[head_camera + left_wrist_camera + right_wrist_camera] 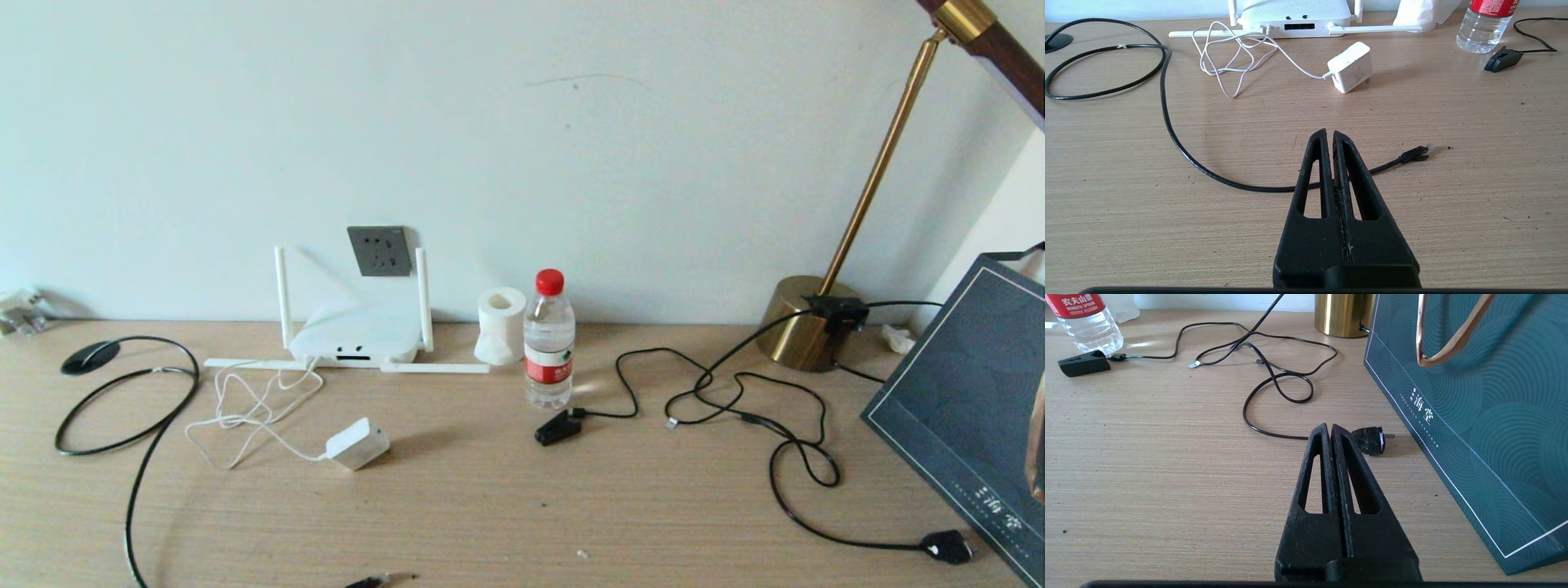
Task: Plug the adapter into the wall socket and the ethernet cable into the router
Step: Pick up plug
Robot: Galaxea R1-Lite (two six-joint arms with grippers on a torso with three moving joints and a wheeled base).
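The light, rigid adapter (1350,67) is left unplugged near the router (1295,16); its flat sides are judged graspable; both grippers (1329,133) (1327,426) are pressed closed, empty.

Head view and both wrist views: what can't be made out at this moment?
- Ethernet cable: a short stretch hidden behind the left gripper in the left wrist view.
- Black plug: partly hidden behind the right gripper in the right wrist view.
- Router: antennas cut off by the left wrist view's edge.
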